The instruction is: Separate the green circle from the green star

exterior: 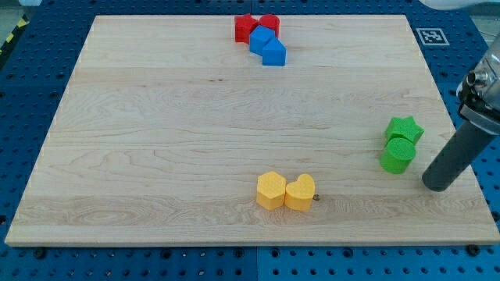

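The green circle [398, 154] stands near the view's right edge of the wooden board [156, 140]. The green star [405, 129] sits just above it and touches it. My tip [436, 184] is the lower end of a dark rod that slants in from the view's right. It rests on the board to the lower right of the green circle, a short gap apart from it.
A red star [245, 28] and a red circle [269, 24] sit at the view's top centre, with two blue blocks [268, 45] touching them just below. A yellow hexagon [271, 190] and a yellow heart [300, 193] touch at the bottom centre.
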### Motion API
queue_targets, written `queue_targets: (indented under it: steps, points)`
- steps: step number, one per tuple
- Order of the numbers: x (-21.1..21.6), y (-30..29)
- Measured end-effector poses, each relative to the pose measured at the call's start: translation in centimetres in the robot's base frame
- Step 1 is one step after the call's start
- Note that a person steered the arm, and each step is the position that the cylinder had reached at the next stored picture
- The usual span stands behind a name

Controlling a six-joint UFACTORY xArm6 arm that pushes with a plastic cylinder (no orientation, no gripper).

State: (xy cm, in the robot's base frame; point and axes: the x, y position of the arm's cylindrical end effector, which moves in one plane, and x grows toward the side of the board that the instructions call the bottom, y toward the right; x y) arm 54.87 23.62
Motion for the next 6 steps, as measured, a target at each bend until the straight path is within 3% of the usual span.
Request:
queue_targets:
  steps: [6]
  points:
    - [-3.3,0.6]
